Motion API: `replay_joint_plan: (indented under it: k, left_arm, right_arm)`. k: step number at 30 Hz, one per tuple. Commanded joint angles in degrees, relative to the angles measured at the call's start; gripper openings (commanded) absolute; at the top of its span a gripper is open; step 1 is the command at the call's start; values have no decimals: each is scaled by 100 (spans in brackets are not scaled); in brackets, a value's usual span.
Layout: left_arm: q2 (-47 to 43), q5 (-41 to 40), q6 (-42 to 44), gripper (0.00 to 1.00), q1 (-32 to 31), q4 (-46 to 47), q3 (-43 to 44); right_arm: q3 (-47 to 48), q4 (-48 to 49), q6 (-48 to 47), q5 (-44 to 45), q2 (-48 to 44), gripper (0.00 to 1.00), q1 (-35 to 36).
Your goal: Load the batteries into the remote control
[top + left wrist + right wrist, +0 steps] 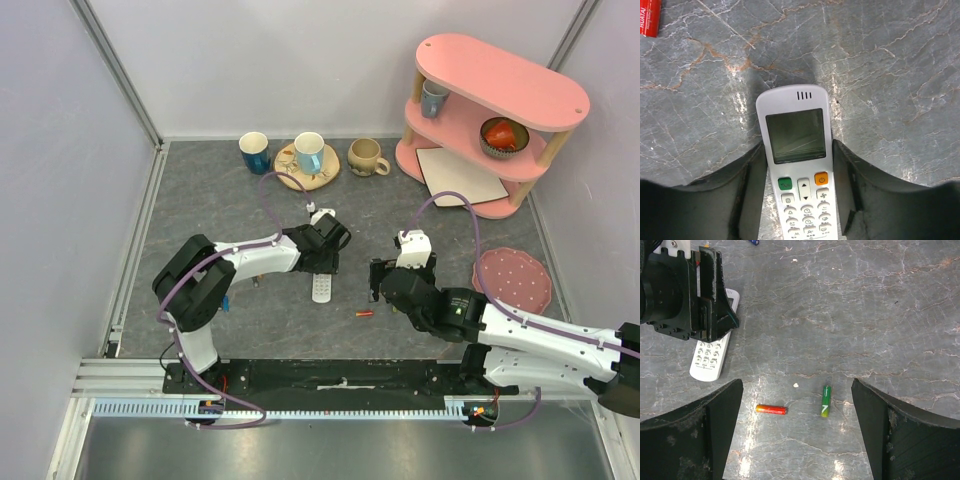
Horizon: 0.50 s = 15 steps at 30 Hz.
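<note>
We see the left gripper [798, 149] with fingers [740, 200] flanking the remote control [796, 107], grip unclear, and the right gripper [797, 383] spread wide, the red-orange battery [771, 410] and green battery [825, 401] on the table below its fingers.

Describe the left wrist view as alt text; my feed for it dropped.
A white remote control lies face up on the grey marbled table, screen end pointing away, flanked closely by the two dark fingers of the left tool; contact is unclear. A red battery is cut off at the top left corner.
</note>
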Motion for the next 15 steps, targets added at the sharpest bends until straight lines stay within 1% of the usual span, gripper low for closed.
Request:
replay_joint_plan:
  k: [1, 2, 4, 7, 8, 9, 10, 11, 12, 13, 14, 15]
  left_arm:
    - [91, 15, 127, 54, 58, 60, 6]
    - [48, 50, 127, 48, 66, 121, -29]
    - [-40, 85, 144, 42, 75, 200, -82]
    - [-330, 147, 118, 24, 75, 315, -178]
    - [-461, 173, 118, 14, 75, 341, -240]
    - [-741, 191, 118, 6, 75, 446, -275]
    - [-935, 200, 101, 2, 75, 508, -336]
    - [-1120, 252, 83, 2, 75, 604, -485]
    - [-1566, 296, 66, 2, 75, 831, -582]
    - [-1796, 366, 65, 2, 75, 1025, -688]
    - [-2034, 480, 31, 2, 93, 1184, -924]
    - [-2323, 542, -39, 2, 101, 1577, -1065]
  right_arm:
    - [-31, 192, 4, 13, -80, 98, -28]
    - [-31, 192, 13, 4, -97, 98, -28]
    - [-31, 192, 39, -22, -115, 98, -28]
    - [4, 166, 39, -48, -185, 98, -28]
    - [65, 157, 39, -22, -238, 98, -28]
    - [101, 149, -13, -13, -273, 98, -28]
    - [145, 131, -48, 13, -300, 98, -28]
    - [224, 131, -92, 83, -378, 98, -28]
    - [250, 140, -119, 127, -414, 98, -28]
    - [285, 148, -145, 188, -449, 98, -28]
    - [312, 148, -128, 345, -528, 98, -28]
    - [312, 175, -119, 391, -563, 98, -28]
